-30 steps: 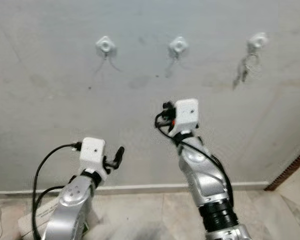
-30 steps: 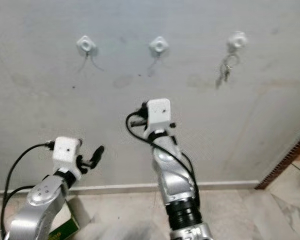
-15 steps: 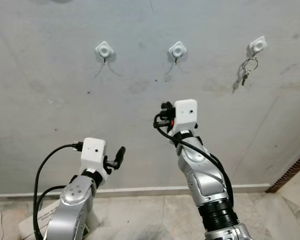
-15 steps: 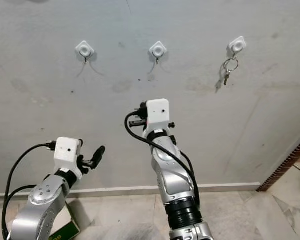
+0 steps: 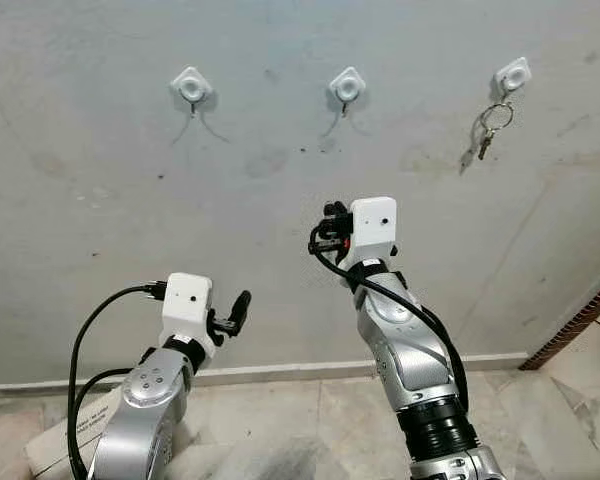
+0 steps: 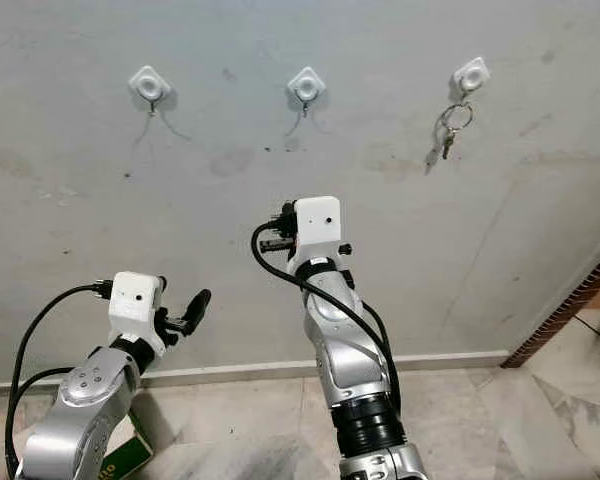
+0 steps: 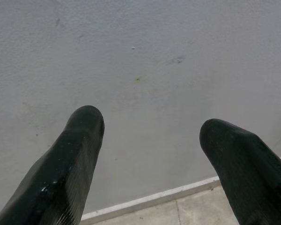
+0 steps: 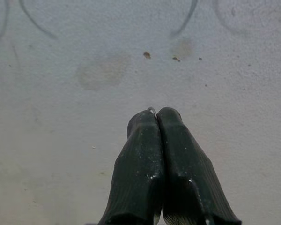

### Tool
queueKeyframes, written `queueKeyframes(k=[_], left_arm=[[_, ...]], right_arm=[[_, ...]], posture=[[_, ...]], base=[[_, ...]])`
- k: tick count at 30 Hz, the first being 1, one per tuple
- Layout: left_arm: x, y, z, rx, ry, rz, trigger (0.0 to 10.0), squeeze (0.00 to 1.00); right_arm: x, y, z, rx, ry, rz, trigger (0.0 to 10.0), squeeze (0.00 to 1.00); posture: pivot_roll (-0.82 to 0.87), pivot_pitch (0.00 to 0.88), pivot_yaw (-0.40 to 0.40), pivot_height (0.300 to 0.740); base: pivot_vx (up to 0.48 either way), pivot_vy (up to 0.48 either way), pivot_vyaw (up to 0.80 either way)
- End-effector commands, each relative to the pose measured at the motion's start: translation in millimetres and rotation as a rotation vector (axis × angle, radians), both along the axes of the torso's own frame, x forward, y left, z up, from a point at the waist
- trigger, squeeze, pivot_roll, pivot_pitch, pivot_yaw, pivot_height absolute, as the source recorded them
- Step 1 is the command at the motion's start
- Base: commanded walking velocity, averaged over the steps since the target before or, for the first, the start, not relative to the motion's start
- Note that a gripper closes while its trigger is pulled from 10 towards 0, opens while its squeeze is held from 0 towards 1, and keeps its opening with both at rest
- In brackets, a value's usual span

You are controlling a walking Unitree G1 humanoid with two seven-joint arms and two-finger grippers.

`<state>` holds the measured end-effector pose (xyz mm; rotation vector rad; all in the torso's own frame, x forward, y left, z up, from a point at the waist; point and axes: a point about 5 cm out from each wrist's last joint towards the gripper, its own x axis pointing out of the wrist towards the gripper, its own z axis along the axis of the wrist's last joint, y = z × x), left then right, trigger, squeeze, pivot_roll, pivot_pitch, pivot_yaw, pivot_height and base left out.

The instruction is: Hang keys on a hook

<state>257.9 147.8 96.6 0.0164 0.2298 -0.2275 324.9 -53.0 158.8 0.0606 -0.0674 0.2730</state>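
Three white hooks sit in a row on the grey wall: a left hook (image 5: pixel 191 85), a middle hook (image 5: pixel 347 85) and a right hook (image 5: pixel 512 74). A ring of keys (image 5: pixel 487 130) hangs from the right hook. My right arm is raised toward the wall below the middle hook. In the right wrist view, my right gripper (image 8: pixel 157 112) is shut, with a thin silver glint pinched at its tips. Lower and to the left, my left gripper (image 7: pixel 150 126) is open, holds nothing and points at bare wall near the floor.
A pale skirting board (image 5: pixel 280 370) runs along the foot of the wall above a tiled floor. A cardboard box (image 5: pixel 55 450) lies at the lower left. A brown wooden edge (image 5: pixel 580 320) comes in at the right.
The whole picture has shifted a little as the camera moved. Both arms keep the same pose. The keys still hang on the right hook.
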Motion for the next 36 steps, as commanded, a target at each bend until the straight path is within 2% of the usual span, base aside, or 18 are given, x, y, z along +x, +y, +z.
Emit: queueKeyframes(k=[1, 11, 16, 26, 36], left_arm=[[0.2, -0.8, 1.2, -0.004, -0.005, -0.013, 10.0, 0.00], [0.8, -1.2, 1.8, -0.004, -0.007, -0.014, 10.0, 0.00], [-2.4, 0.1, 6.2, 0.014, -0.022, -0.027, 10.0, 0.00], [-6.2, 7.9, 8.2, 0.022, -0.036, -0.003, 10.0, 0.00], [-6.8, 10.4, 9.2, 0.033, -0.047, 0.022, 10.0, 0.00]], right_arm=[[0.4, 0.6, 4.1, 0.011, -0.012, -0.001, 10.0, 0.00], [0.6, -3.6, 6.1, 0.004, -0.025, -0.014, 10.0, 0.00], [-5.2, -17.4, 9.4, -0.018, -0.053, -0.035, 10.0, 0.00], [-34.7, -43.1, 6.8, -0.113, -0.087, -0.016, 10.0, 0.00], [-66.5, -60.6, -2.3, -0.162, -0.040, 0.000, 10.0, 0.00]], posture=[[0.10, 0.000, 0.037, 0.740], [0.10, 0.000, 0.035, 0.740], [0.09, 0.000, 0.034, 0.740], [0.07, 0.000, 0.032, 0.740], [0.06, 0.000, 0.032, 0.740]], base=[[0.300, 0.000, -0.80], [0.309, 0.000, 0.00], [0.331, 0.000, 0.00], [0.160, 0.000, 0.00], [0.000, 0.000, 0.00]])
